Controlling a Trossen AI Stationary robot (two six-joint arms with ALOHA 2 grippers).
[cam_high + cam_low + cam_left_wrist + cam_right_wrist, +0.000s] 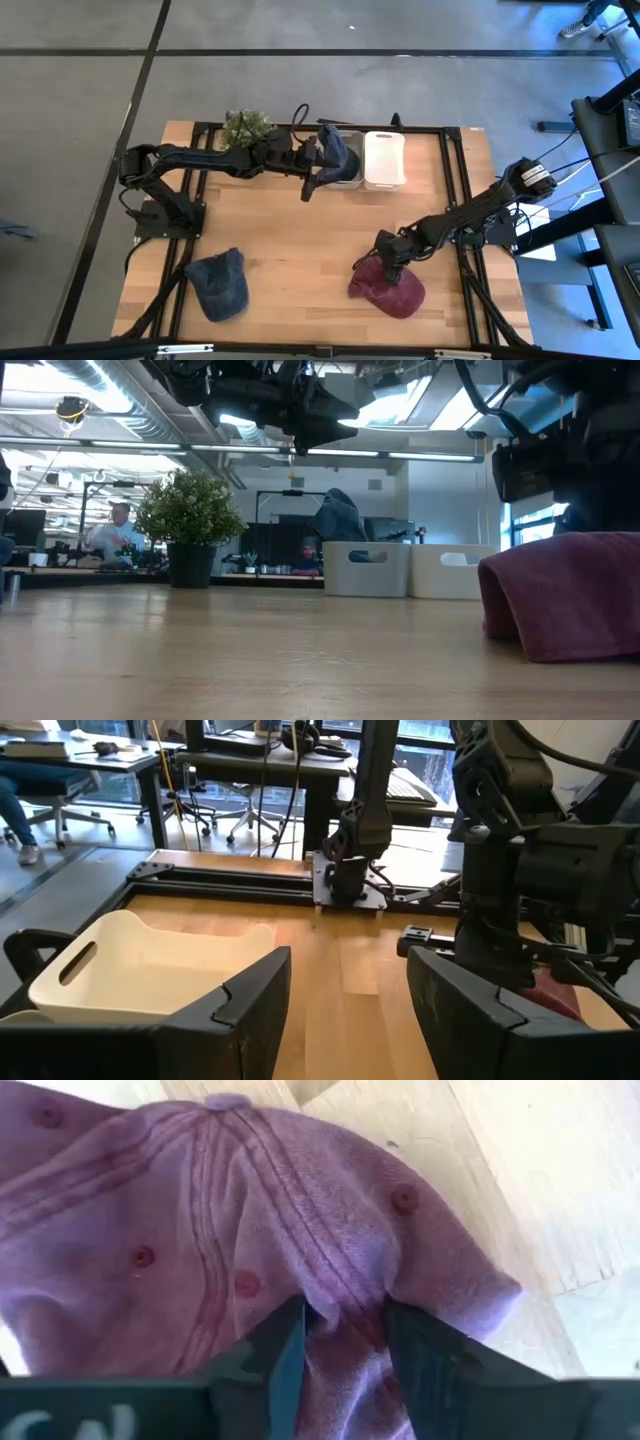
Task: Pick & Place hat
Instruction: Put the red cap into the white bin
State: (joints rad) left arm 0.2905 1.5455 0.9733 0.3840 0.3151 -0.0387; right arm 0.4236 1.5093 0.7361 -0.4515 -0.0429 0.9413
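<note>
A maroon hat [390, 292] lies on the table near its near right corner; my right gripper [390, 264] stands over it, closing on its crown [200, 1210]. A dark blue hat [336, 150] rests on the grey bin [350, 178] at the far edge, its top rising above the bin's rim [338, 515]. My left gripper [350, 1010] hangs open beside that bin [312, 180], above the table, with nothing between its fingers. A second blue hat [220, 284] lies flat near the near left corner. My right gripper [345, 1330] is closing on a raised fold of the maroon hat's crown [345, 1295] between its two fingers. The fingers come from above, pointing down. The hat's lower part [570, 630] sits on the table.
A white bin [385, 160] stands right of the grey one, and a potted plant [245, 128] stands left of it at the far edge. A black frame [455, 180] runs round the tabletop. Bare wood lies in the middle. People sit at desks beyond the table [115, 535].
</note>
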